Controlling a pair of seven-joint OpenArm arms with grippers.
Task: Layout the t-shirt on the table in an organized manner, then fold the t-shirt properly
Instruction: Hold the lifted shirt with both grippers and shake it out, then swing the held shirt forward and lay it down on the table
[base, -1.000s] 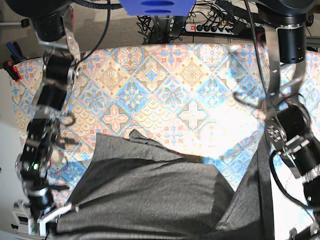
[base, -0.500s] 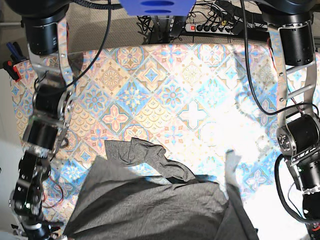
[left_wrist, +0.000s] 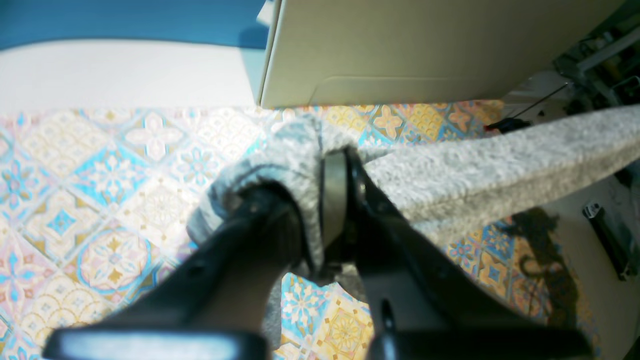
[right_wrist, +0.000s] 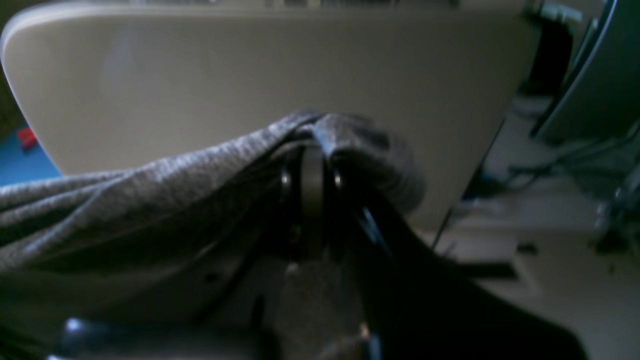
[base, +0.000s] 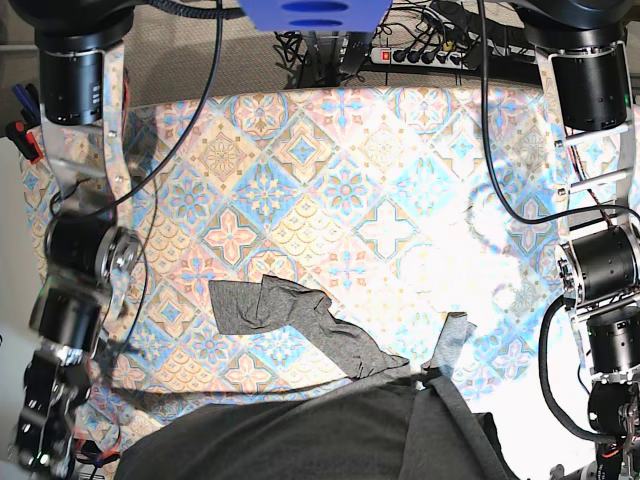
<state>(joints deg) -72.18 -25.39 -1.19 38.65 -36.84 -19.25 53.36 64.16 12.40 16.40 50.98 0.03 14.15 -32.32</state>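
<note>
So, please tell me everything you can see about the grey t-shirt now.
The dark heather-grey knit t-shirt is plain, soft and crumpled. Most of it hangs between the raised grippers, over the near edge of the floral-tiled table; a twisted part and a narrow strip lie further in on the cloth. Each wrist view shows a pincer, left and right, shut on a fold.

— What are these arms built like?
— Fat black cylinder joints linked by silver metal brackets, with black cables looping alongside.
— And up close?
— The left gripper (left_wrist: 330, 200) has glossy black fingers with a pale metal pad; the right gripper (right_wrist: 310, 200) is black too, small screws glinting beside its pad.
</note>
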